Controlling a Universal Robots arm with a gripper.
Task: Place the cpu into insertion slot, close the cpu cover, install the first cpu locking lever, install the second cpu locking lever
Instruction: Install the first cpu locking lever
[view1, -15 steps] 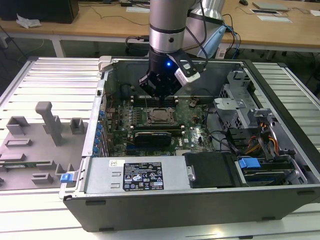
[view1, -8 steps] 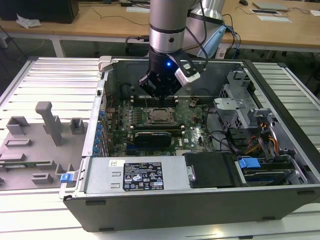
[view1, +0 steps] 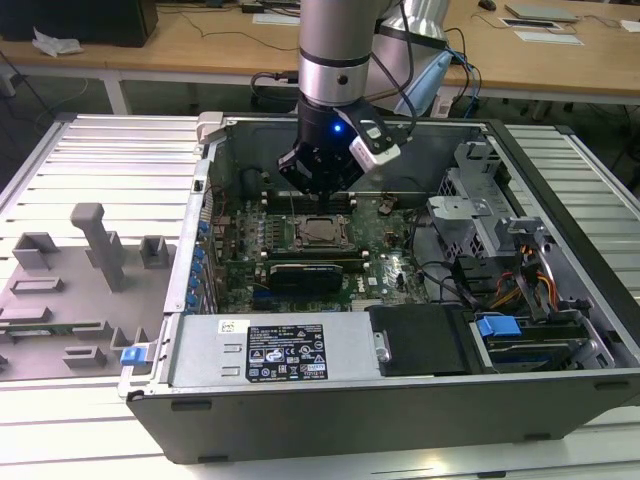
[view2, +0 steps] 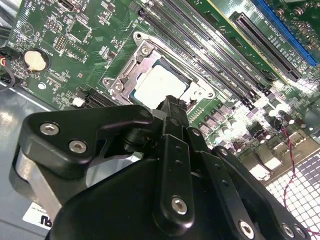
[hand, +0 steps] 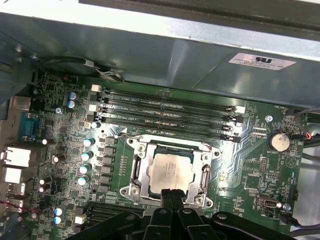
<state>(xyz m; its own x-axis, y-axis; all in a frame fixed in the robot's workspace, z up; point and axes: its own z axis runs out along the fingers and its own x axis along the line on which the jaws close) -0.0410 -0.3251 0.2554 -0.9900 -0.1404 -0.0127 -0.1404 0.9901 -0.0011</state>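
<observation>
Ribbed metal table (view1: 100, 160) bears open computer case (view1: 400, 420), grey fixture blocks (view1: 100, 245).

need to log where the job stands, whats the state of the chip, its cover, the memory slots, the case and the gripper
cover, down flat, framing the chip
chip, seated level, metal top up, showing through the cover's window
memory slots, empty
case, lying on its side, side panel off
gripper, shut, holding nothing, tips by the cover's edge, contact unclear
</observation>
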